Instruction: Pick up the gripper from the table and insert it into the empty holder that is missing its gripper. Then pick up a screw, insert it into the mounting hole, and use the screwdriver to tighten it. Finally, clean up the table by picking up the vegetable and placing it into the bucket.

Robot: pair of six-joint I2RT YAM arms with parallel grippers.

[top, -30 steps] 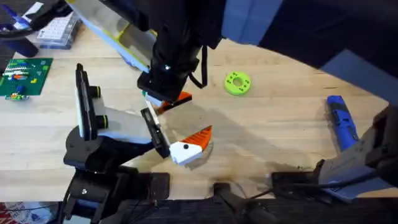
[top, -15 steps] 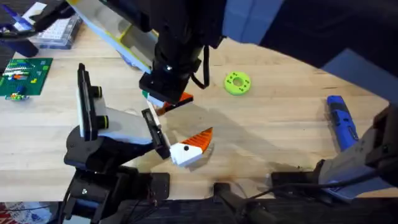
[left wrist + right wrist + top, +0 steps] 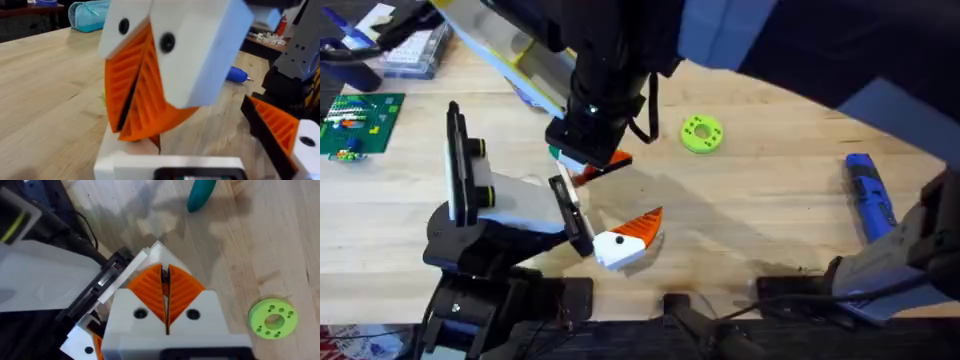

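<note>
Jaws of the right gripper (image 3: 163, 272) are clenched, their orange ribbed pads nearly together, tips pointing down close over the light wooden tabletop (image 3: 750, 200). They hold the small white plastic gripper with its orange ribbed finger (image 3: 625, 238), just beside the end plate of the white-and-black holder (image 3: 510, 205). A lime-green holed disc (image 3: 701, 133) sits farther off. The chunky blue screwdriver (image 3: 868, 200) lies well apart.

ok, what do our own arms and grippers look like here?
Left gripper and right gripper match: white blocky fingers, orange ribbed triangular pads, one dark round hole per finger. The arm over mid-table is black, with a black cable looped at its wrist.
</note>
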